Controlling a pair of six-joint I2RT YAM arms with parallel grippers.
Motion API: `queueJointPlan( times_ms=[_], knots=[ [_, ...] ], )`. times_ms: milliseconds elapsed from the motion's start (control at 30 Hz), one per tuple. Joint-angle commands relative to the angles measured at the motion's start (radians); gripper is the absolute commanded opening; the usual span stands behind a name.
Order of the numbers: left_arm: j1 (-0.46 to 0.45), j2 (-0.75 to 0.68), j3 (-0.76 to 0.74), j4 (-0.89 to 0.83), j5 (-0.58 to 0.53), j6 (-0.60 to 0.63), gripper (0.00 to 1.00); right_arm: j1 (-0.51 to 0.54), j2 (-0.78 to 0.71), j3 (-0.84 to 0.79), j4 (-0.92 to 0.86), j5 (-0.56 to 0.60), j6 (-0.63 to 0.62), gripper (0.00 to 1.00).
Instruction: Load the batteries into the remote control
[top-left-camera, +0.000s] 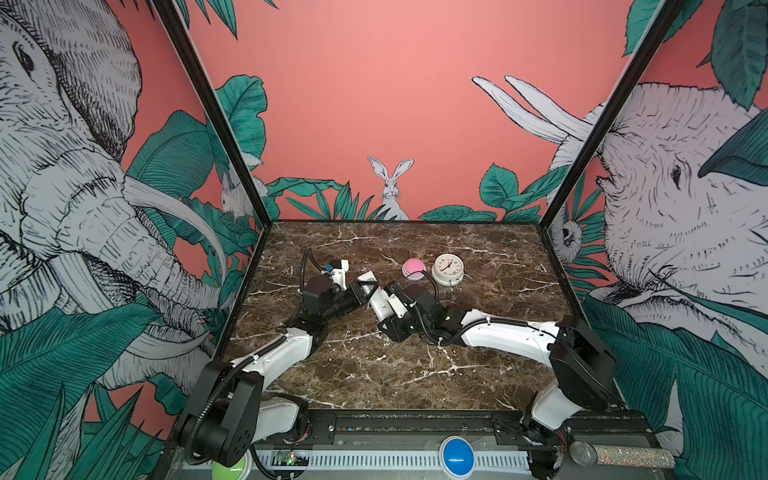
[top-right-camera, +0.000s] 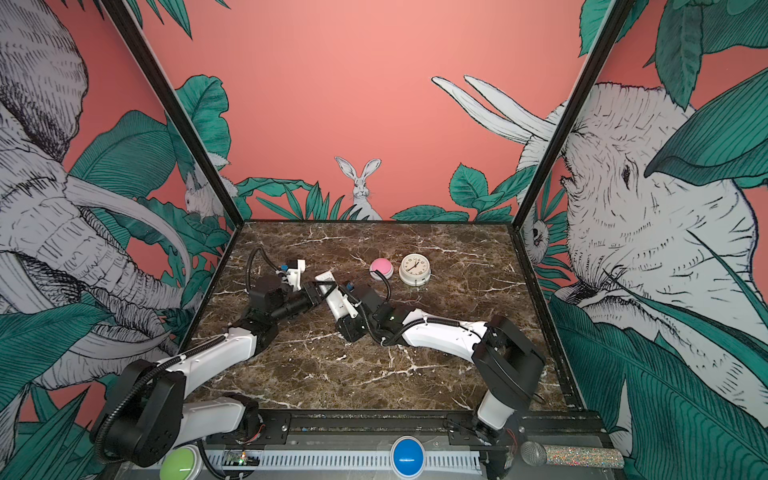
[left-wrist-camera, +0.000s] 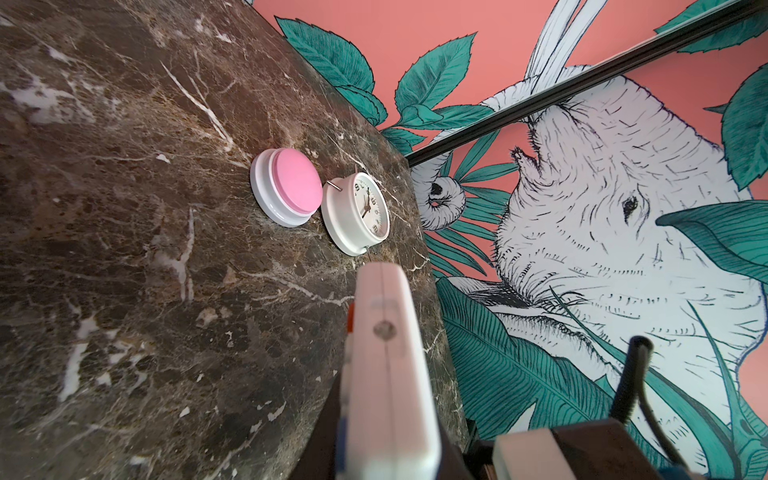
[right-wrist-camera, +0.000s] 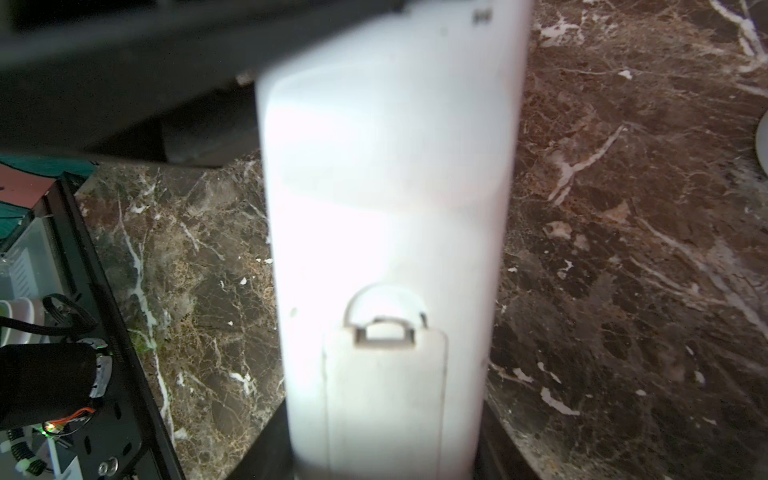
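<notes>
remote control (right-wrist-camera: 386, 187), back cover on, hangs over mid-table, left gripper (top-left-camera: 366, 289) clenched on it from nine o'clock; right gripper (top-left-camera: 379, 302) at five o'clock, grip unclear. no batteries visible; loading seems unstarted.

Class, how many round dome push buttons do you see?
3: pink dome button on marble tabletop beside round white clock; green dome button and blue dome button at the front rail. Some may be hidden.
</notes>
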Motion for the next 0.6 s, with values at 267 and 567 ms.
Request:
queueJointPlan(
  times_ms=[267,567],
  knots=[
    [-0.002,-0.023,0.041,0.02,0.03,0.012,0.12,-0.006,-0.033,-0.008,0.048,0.016,-0.003,0.17],
    [-0.001,-0.057,0.066,-0.029,0.055,0.068,0.48,-0.026,-0.067,-0.017,0.051,0.004,-0.003,0.13]
  ],
)
